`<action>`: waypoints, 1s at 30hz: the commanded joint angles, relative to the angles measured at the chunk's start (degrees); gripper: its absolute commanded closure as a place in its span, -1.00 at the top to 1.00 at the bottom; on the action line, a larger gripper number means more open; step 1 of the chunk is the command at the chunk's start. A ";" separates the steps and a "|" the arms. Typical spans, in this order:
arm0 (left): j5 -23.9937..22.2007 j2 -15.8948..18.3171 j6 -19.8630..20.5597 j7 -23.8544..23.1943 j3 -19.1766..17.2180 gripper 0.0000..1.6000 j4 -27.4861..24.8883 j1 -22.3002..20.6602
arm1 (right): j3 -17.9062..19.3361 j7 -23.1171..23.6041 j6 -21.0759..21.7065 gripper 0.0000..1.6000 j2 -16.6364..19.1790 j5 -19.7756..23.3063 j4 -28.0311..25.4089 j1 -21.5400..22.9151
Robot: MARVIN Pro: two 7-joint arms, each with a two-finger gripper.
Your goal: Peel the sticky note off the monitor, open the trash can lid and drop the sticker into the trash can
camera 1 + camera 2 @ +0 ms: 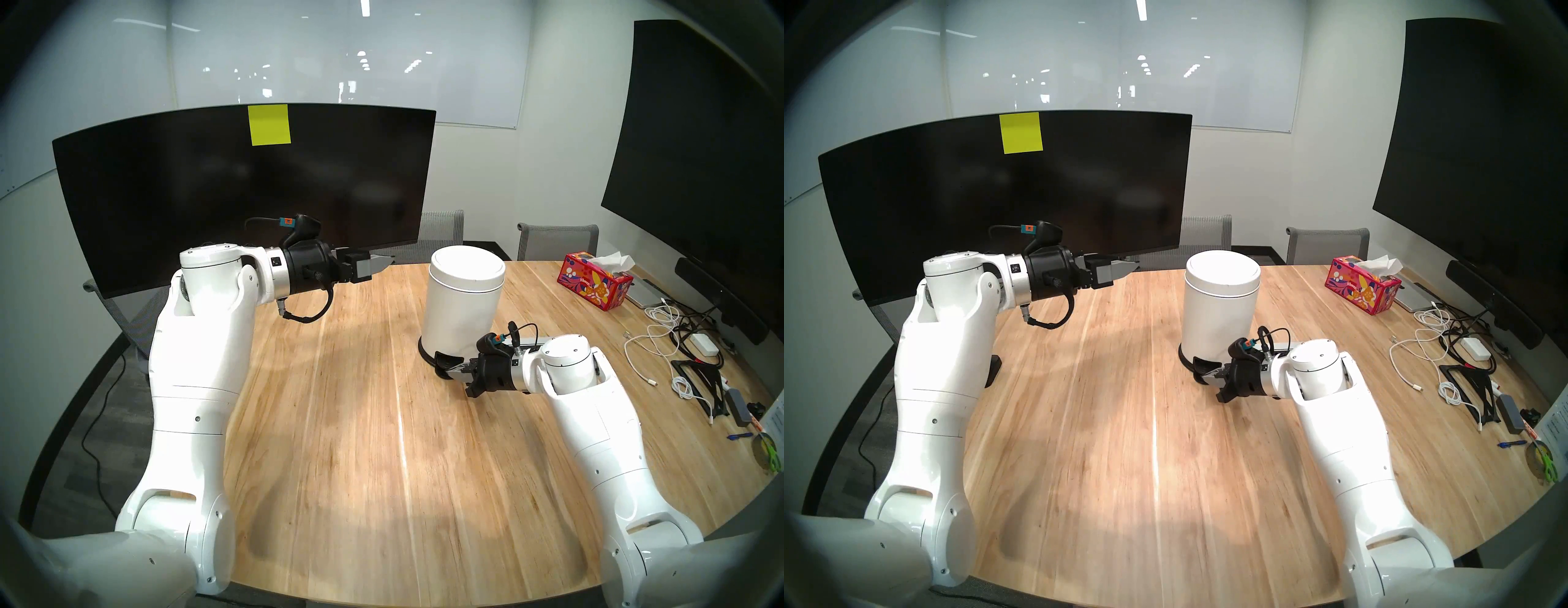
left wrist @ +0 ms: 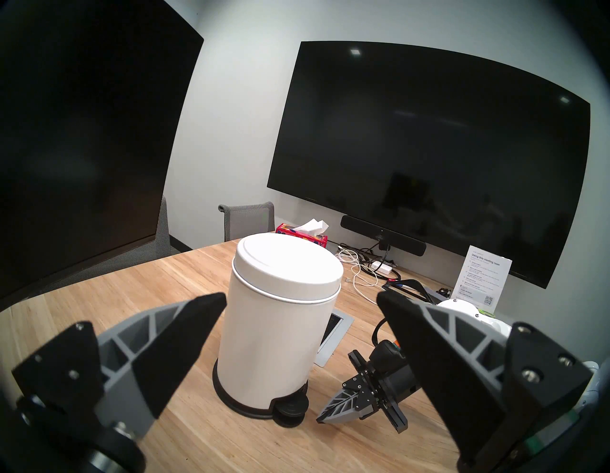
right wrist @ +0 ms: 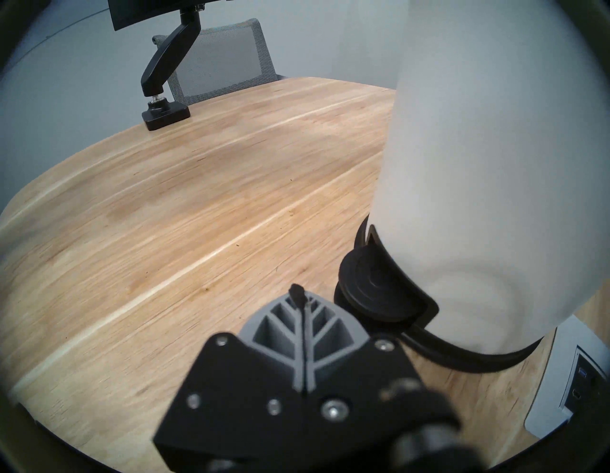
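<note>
Sticky note [image 1: 270, 125], flat yellow-green paper square, clings to curved glossy-black monitor [image 1: 212, 204].

Table [image 1: 360, 424]: pale wood, visible grain, satin sheen with light streaks.
Trash can [image 1: 458, 314]: smooth white finish, semi-matt; black base ring and foot pedal [image 3: 379, 290] look like moulded matt plastic with ridged rings.
Monitor [image 1: 212, 191]: glossy black screen.
Sticky note [image 1: 270, 125]: matt yellow-green paper.
Right gripper [image 3: 302, 305]: grey ribbed plastic fingers, black matt plates, bright metal screws; the pedal sits just beside its tip.
Arms: glossy white shells.
Tissue box [image 1: 596, 286]: printed card.
</note>
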 commanded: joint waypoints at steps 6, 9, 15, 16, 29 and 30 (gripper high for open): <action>-0.12 -0.05 0.01 -0.15 0.09 1.00 -0.65 -0.73 | 0.36 -2.36 -0.75 -1.00 -1.26 -0.26 1.73 2.51; -0.12 -0.05 0.01 -0.15 0.09 1.00 -0.65 -0.73 | 0.50 -3.04 -1.15 -1.00 -1.55 -0.29 2.04 2.49; -0.11 -0.05 0.00 -0.15 0.09 1.00 -0.65 -0.73 | 0.57 -3.73 -1.97 -1.00 -2.08 -0.24 3.86 3.39; -0.11 -0.05 0.00 -0.15 0.09 1.00 -0.65 -0.73 | 0.57 -3.79 -2.03 -1.00 -2.14 -0.23 4.06 3.51; -0.11 -0.05 0.00 -0.15 0.09 1.00 -0.65 -0.73 | 0.81 -3.94 -2.51 -1.00 -2.81 0.09 6.85 5.10; -0.11 -0.05 0.00 -0.15 0.09 1.00 -0.65 -0.73 | 0.89 -3.87 -2.50 -1.00 -2.81 0.15 6.99 5.24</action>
